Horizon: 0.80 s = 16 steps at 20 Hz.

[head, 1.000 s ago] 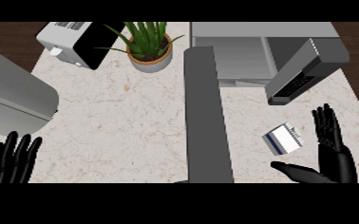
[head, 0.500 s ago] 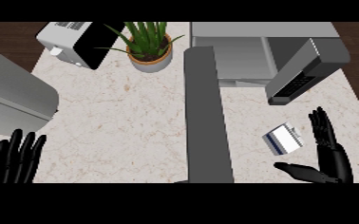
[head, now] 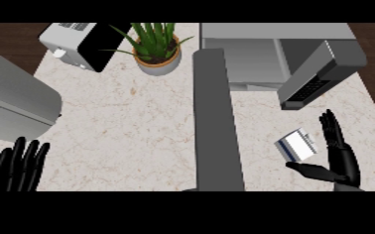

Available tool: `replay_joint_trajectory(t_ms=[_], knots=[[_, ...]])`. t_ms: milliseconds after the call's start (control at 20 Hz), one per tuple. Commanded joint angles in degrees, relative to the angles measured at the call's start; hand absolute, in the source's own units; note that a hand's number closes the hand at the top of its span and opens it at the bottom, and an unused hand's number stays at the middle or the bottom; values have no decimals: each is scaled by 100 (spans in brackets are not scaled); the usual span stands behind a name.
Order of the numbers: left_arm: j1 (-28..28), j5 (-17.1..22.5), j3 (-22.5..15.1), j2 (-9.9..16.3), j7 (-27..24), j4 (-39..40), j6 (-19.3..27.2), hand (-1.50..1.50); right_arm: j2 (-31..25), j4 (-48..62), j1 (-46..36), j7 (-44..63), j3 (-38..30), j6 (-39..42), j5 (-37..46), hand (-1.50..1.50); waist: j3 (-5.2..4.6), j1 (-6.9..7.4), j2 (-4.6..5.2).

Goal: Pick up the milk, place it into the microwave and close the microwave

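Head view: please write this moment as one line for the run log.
phase: reaching | right hand: open beside milk carton, no grasp | left hand: open, resting lower left | microwave: door open

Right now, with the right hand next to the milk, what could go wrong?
1. The right hand is open beside the milk carton, fingers straight. If it closes off-centre, the carton could tip or skid on the counter.
2. The microwave's open door juts out to the left of the carton, so lifting straight towards the microwave might clip it.

White milk carton with blue band, standing upright on counter. Grey microwave behind it, door swung open.
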Motion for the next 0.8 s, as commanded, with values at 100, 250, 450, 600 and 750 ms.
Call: replay_joint_trajectory(t_ms=[100,250,450,600,750], knots=[[-344,297,282,142,333,52,-90,-150,-322,1664,-637,-779,-81,294,131,-150,4,21,13],[-214,109,141,34,58,224,-89,-150,-420,2111,-820,-999,-125,366,116,-150,2,14,7],[57,-47,100,-41,-37,-13,-56,-150,-365,2241,-664,-1147,20,841,144,-150,4,18,7],[-58,155,223,63,40,-10,-170,-150,-452,2500,-1059,-1001,-82,861,46,-150,7,36,14],[206,432,400,132,25,-31,-339,-150,-419,2645,-882,-1362,-150,644,27,-150,7,41,12]])
